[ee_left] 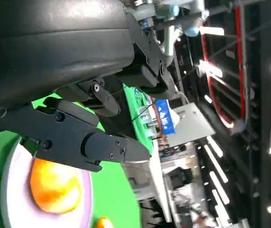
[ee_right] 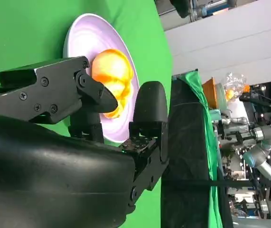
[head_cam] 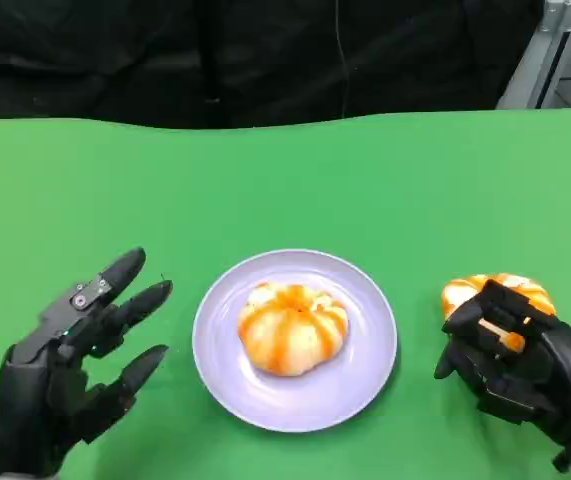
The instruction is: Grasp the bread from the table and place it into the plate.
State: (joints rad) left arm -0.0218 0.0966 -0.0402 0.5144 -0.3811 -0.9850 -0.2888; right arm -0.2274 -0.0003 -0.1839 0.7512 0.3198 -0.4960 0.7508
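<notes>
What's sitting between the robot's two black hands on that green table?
In the head view, a pale plate lies between the left hand and the right hand, with one bread on it. The right hand covers a second bread.

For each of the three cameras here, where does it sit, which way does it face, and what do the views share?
Head view: high on the robot, looking down at the green table; left hand open, right hand partly hiding a bread.
Left wrist view: behind the left hand, turned sideways, facing the plate and the room beyond.
Right wrist view: behind the right hand, also sideways, facing the plate.
Shared: all three show the plate with a bread on it.
</notes>
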